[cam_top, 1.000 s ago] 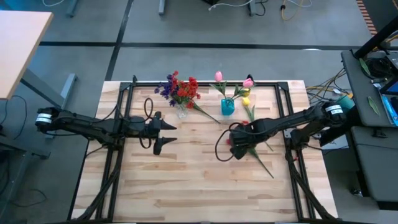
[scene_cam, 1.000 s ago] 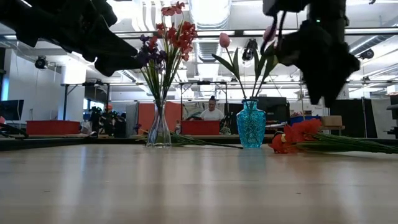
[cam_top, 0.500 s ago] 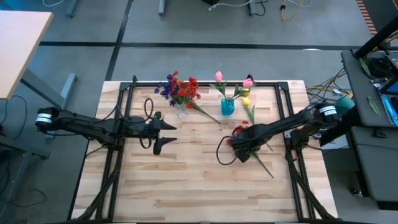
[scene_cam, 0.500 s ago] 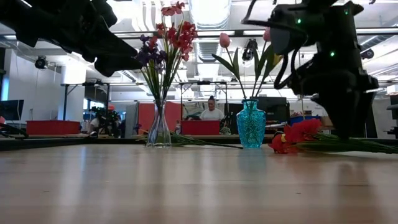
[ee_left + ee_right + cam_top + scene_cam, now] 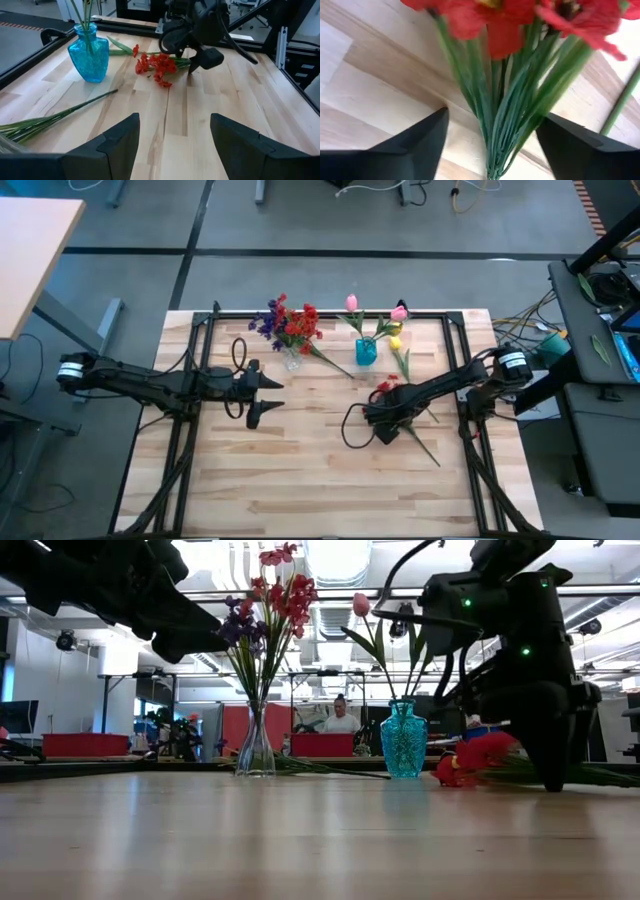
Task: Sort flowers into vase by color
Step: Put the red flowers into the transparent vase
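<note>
The right gripper (image 5: 490, 145) has been brought down over the red flowers (image 5: 388, 387) lying on the surface (image 5: 300, 470) near the blue vase (image 5: 366, 351). Its jaws are spread open around the green stems, nothing held yet. The stems should be pinched together gently

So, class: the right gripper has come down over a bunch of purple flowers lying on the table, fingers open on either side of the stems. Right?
Not quite: the bunch lying on the table is red, not purple, as the right wrist view shows. The right gripper does straddle its stems, fingers open.
</note>
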Robot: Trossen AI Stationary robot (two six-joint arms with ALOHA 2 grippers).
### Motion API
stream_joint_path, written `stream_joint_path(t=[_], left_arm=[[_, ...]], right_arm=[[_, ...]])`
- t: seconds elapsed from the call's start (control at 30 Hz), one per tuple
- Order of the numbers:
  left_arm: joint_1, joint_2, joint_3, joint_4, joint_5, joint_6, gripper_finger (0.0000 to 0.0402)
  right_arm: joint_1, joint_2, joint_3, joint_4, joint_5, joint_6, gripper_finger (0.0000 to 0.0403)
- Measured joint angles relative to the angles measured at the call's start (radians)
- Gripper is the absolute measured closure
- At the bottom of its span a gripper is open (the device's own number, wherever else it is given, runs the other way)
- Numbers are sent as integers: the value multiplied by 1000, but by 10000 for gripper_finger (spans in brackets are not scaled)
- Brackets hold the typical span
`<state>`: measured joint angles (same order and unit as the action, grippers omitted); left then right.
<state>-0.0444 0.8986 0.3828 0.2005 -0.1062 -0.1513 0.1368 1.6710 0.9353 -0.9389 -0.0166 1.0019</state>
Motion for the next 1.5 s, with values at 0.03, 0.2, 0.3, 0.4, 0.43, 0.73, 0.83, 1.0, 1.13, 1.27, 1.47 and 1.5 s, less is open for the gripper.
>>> stream_joint_path(t=[0.03, 0.2, 0.3, 0.4, 0.43, 0.73, 0.83, 1.0, 1.13, 1.27, 1.47, 1.5], left_arm=[[0, 0, 0, 0, 0, 0, 174], [0, 0, 0, 0, 0, 0, 174], [0, 0, 0, 0, 0, 0, 174], [0, 0, 0, -7, -18, 0, 174], [0, 0, 0, -15, -31, 0, 174], [0, 0, -6, -86, -207, -21, 174], [0, 5, -14, -85, -236, -18, 170], [1, 36, -41, -30, -249, -9, 146], [4, 81, -86, 106, -277, 57, 118], [27, 131, -100, 217, -271, 161, 102], [155, 191, -102, 303, -223, 204, 100], [176, 201, -107, 324, -208, 200, 100]], right_arm=[[-1, -2, 2, 3, -2, 0, 140], [-2, -15, 16, 9, 1, 5, 226], [-6, -26, 24, 2, 22, 3, 271], [-4, -47, 34, -2, 16, 0, 309], [-4, -58, 37, -2, 15, -3, 320], [-4, -234, 59, 29, 44, -69, 383], [-4, -306, 59, 94, 97, -113, 387], [-4, -403, 54, 323, 96, -303, 388], [-11, -443, 38, 574, 83, -529, 389], [-58, -450, 15, 852, -46, -767, 389], [-156, -424, 7, 1028, -137, -1019, 390], [-167, -418, 4, 1040, -138, -1052, 390]])
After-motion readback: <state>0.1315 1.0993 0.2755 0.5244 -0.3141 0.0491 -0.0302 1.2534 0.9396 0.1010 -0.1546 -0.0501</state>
